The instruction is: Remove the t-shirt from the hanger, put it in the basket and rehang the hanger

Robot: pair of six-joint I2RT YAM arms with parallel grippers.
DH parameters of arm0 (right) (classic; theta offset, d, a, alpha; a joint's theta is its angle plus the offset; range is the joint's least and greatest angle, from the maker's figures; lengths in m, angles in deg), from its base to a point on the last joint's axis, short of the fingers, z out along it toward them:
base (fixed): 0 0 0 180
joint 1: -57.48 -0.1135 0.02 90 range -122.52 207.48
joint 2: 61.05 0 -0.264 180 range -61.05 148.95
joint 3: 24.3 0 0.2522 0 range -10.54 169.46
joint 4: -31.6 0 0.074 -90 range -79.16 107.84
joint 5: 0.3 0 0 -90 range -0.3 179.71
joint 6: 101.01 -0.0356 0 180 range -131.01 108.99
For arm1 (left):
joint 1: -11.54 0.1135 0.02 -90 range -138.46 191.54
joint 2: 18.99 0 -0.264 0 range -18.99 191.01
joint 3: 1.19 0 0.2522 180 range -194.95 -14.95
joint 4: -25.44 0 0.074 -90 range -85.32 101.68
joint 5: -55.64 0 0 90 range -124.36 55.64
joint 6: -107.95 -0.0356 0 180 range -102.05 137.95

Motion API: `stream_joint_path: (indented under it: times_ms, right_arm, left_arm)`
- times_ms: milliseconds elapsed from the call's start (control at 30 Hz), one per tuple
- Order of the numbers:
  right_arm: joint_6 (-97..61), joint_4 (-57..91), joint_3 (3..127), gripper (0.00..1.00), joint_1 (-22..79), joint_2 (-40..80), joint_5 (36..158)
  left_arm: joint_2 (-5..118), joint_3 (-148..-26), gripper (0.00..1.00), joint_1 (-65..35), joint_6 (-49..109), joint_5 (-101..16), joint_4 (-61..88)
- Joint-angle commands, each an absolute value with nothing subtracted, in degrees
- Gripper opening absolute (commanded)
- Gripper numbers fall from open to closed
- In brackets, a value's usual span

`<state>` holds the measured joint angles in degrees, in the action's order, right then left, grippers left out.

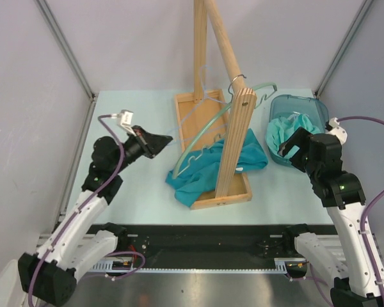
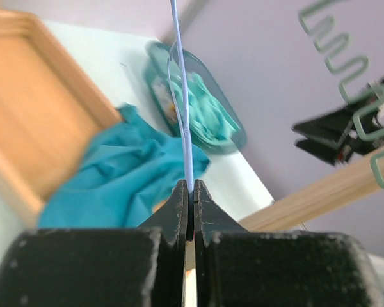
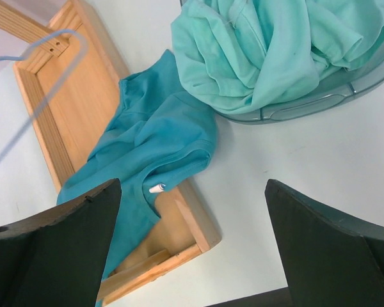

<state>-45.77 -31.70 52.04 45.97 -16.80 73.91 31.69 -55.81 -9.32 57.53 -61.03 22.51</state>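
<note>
The teal t-shirt [image 1: 201,169] lies crumpled over the front of the wooden rack base [image 1: 185,105] and onto the table. It also shows in the left wrist view [image 2: 128,173] and the right wrist view [image 3: 153,141]. My left gripper [image 1: 167,139] [image 2: 191,188] is shut on a thin light-blue hanger wire [image 2: 182,96], held left of the rack post; the wire above the jaws is bare. My right gripper [image 1: 288,148] [image 3: 192,192] is open and empty, above the table to the right of the shirt.
A slanted wooden post [image 1: 233,141] rises from the base. A mint-green hanger [image 1: 208,125] hangs on the rack, its lower end near the shirt. A clear bin [image 1: 304,105] holding mint-green clothes [image 3: 269,45] stands at the back right.
</note>
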Motion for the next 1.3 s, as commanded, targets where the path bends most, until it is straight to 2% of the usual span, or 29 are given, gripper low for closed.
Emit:
stream_joint_path:
  times_ms: [0, 200, 467, 767, 1267]
  right_arm:
    - [-43.88, -31.21, 51.51, 1.0, 46.49, -17.37, 73.27]
    - [-43.09, -30.5, 50.72, 1.0, 46.93, -17.55, 73.79]
    - [-42.56, -28.92, 49.23, 1.0, 47.02, -16.5, 76.52]
    - [-42.12, -24.97, 45.8, 1.0, 47.1, -12.01, 82.4]
    - [-43.44, -21.89, 41.93, 0.99, 46.75, -9.99, 84.96]
  left_arm:
    - [25.58, -60.47, 0.0, -3.41, 54.1, -59.67, 13.8]
    - [25.39, -73.03, 0.0, -2.61, 43.9, -55.29, 1.93]
    - [28.56, -84.63, 0.0, -2.61, 42.47, -60.98, 1.66]
    - [32.6, -85.79, 0.0, -3.05, 48.45, -73.46, 10.35]
    - [33.66, -88.94, 0.0, -4.72, 48.98, -72.94, 12.12]
